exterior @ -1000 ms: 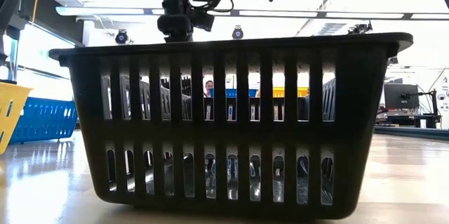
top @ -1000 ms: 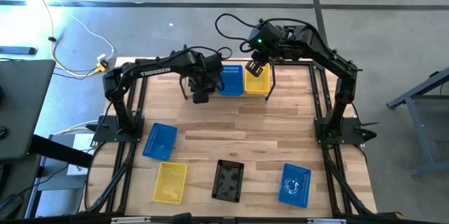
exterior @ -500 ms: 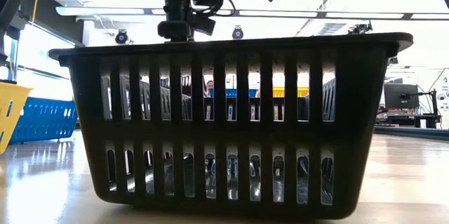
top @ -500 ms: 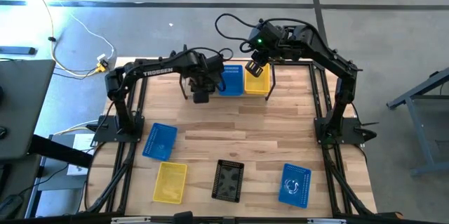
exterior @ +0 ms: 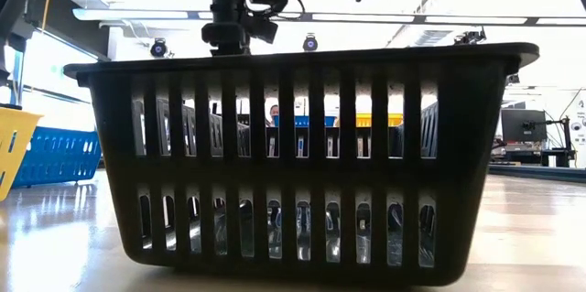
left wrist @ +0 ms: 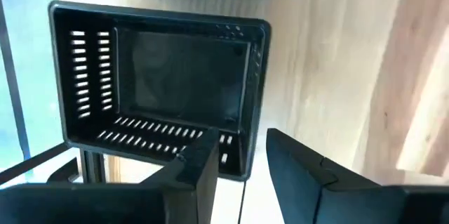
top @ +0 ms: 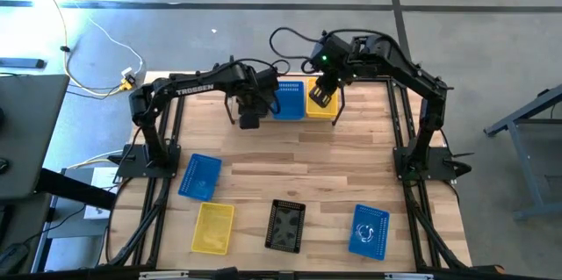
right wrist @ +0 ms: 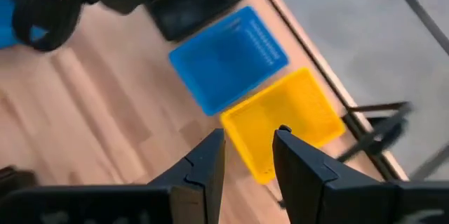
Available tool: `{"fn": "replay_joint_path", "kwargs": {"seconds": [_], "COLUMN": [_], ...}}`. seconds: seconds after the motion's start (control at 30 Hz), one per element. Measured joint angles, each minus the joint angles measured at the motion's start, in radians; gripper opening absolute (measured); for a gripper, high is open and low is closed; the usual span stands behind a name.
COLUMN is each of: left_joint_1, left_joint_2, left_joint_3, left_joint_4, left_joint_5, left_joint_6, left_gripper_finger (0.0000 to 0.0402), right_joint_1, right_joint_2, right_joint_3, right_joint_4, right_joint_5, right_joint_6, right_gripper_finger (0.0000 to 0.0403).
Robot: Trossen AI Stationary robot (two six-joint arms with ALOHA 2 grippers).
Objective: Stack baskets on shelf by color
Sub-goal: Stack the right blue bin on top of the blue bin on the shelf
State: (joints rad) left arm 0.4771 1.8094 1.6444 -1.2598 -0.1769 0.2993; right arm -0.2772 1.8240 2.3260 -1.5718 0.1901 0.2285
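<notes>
A grey concrete floor surrounds the light wooden tabletop, and across it in the low view a bright room with ceiling lights shows through the slots of a black perforated plastic basket filling the near foreground. From above, the narrow light wooden shelf with black rod brackets lies along the table's 12 o'clock edge, and three baskets sit on it in a row: a black slotted basket largely hidden under the left arm, a blue perforated basket just beside it, and a yellow perforated basket touching the blue one at its 3 o'clock side. The left gripper hovers over the near rim of the black basket on the shelf, its two dark fingers parted with a clear gap and nothing between them. The right gripper hangs above the yellow basket, which lies directly ahead of its fingertips with the blue one next to it; its fingers also stand apart and hold nothing. On the table's near half lie four loose baskets: a blue one at 9 o'clock, a yellow one at 7 o'clock, the foreground black one at 6 o'clock, and another blue one at 5 o'clock, all well apart from both grippers.
</notes>
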Motion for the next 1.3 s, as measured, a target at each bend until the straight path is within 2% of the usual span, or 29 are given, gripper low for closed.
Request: {"fn": "replay_joint_path", "kwargs": {"seconds": [0.23,0.4,0.73,0.87,1.03,1.3], "left_joint_1": [-0.021,-0.055,-0.129,-0.151,-0.167,-0.178], "left_joint_2": [-0.122,-0.240,-0.511,-0.578,-0.625,-0.667], "left_joint_3": [0.000,-0.008,-0.281,-0.347,-0.372,-0.372], "left_joint_4": [-0.038,-0.053,0.059,0.060,0.060,0.060], "left_joint_5": [0.115,0.115,0.133,0.133,0.124,0.113], "left_joint_6": [-0.072,-0.155,-0.328,-0.389,-0.412,-0.371], "left_gripper_finger": [0.0104,0.0103,0.0103,0.0103,0.0103,0.0103], "right_joint_1": [0.096,0.185,0.362,0.428,0.511,0.647], "right_joint_2": [0.000,0.000,0.000,0.000,0.000,0.001], "right_joint_3": [0.000,-0.013,-0.276,-0.357,-0.437,-0.549], "right_joint_4": [0.000,0.002,0.002,0.001,0.018,0.075], "right_joint_5": [-0.055,-0.062,-0.139,-0.162,-0.213,-0.376], "right_joint_6": [0.008,0.026,0.142,0.212,0.301,0.460], "right_gripper_finger": [0.0108,0.0108,0.0108,0.0108,0.0108,0.0108]}}
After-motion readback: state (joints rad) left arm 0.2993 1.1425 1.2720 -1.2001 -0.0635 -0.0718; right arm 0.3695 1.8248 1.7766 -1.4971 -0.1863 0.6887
